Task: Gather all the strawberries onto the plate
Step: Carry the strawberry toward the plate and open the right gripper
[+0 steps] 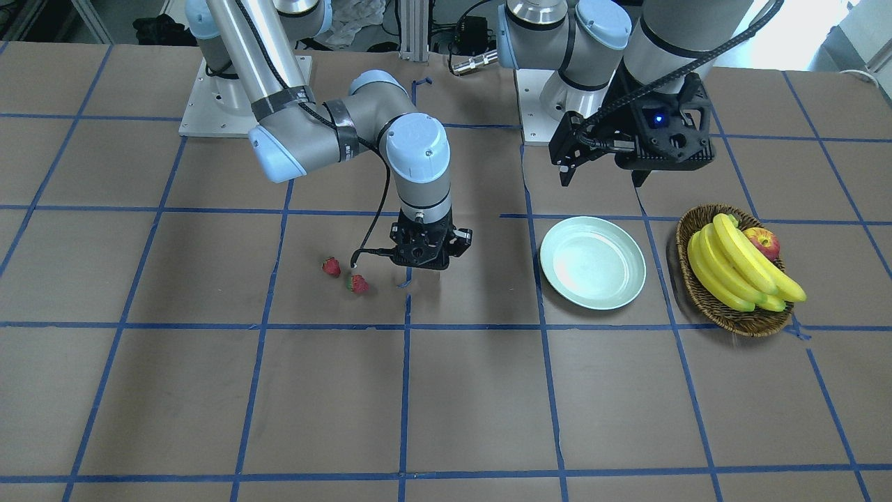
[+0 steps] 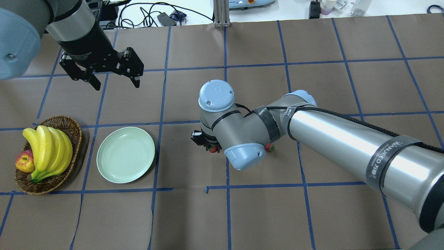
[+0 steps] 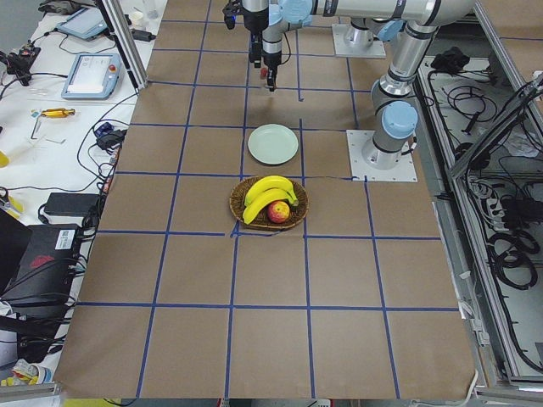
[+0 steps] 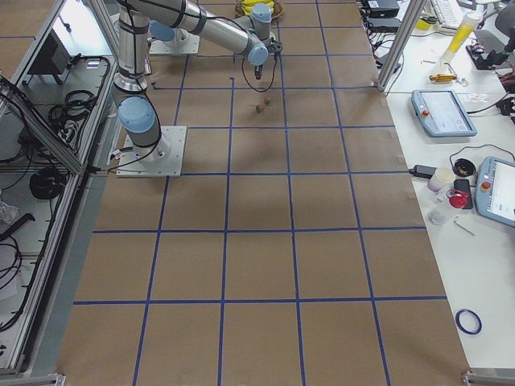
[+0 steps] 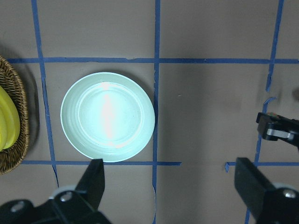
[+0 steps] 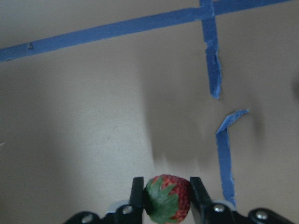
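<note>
My right gripper [image 6: 165, 183] is shut on a strawberry [image 6: 167, 199], red with a green cap, held just above the brown table. In the front view this gripper [image 1: 426, 263] hangs left of the plate [image 1: 592, 262], which is pale green and holds nothing. Two more strawberries [image 1: 332, 265] [image 1: 357, 283] lie on the table just beyond the gripper, away from the plate. From overhead, one strawberry [image 2: 269, 148] peeks out past the right arm's elbow. My left gripper [image 2: 112, 82] hovers open and holds nothing, high above the plate [image 5: 107, 116].
A brown wicker basket [image 1: 739, 322] with bananas [image 1: 739, 268] and an apple [image 1: 764, 242] stands beside the plate, on the side away from the strawberries. Blue tape lines grid the brown table. The right arm's forearm [image 2: 347, 139] stretches low across the table.
</note>
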Robot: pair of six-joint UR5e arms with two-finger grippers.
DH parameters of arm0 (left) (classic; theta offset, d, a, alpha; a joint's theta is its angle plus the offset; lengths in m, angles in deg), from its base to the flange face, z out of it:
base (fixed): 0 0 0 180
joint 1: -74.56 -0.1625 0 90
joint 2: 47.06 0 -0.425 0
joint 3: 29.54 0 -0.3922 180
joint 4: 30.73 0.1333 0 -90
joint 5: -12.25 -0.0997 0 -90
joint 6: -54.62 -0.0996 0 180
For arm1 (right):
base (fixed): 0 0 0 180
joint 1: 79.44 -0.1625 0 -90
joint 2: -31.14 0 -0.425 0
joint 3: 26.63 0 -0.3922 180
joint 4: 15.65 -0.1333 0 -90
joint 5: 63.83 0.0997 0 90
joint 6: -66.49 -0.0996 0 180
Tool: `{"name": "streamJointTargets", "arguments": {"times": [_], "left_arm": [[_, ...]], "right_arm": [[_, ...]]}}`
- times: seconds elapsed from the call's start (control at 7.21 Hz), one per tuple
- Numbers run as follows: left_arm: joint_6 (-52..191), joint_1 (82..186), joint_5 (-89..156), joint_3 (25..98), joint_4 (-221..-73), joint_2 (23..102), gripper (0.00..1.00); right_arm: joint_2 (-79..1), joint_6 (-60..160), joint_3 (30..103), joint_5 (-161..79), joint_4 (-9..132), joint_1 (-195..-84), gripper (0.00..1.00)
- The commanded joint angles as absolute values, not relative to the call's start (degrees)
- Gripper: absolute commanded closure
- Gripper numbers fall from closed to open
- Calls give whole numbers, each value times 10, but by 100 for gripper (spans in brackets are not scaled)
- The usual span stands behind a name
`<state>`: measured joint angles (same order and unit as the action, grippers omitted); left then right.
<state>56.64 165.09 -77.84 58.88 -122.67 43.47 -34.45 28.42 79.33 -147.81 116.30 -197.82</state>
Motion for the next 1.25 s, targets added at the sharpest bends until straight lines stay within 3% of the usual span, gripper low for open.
{"name": "streamJointTargets", "arguments": {"times": [0.0,0.42,0.69,1.11], "left_arm": [[566,1651,-779,589,-1227,435,0],[566,1651,-778,589,-1227,435,0],[566,1651,-778,589,-1227,436,0],[568,1652,-778,591,-1227,439,0]], "right_arm": [[-342,281,794,-1483,1166,-1980,0],[-370,402,801,-1523,1142,-1905,0],[-420,537,855,-1526,1112,-1819,0],[-416,734,882,-1539,1115,-1774,0]]}}
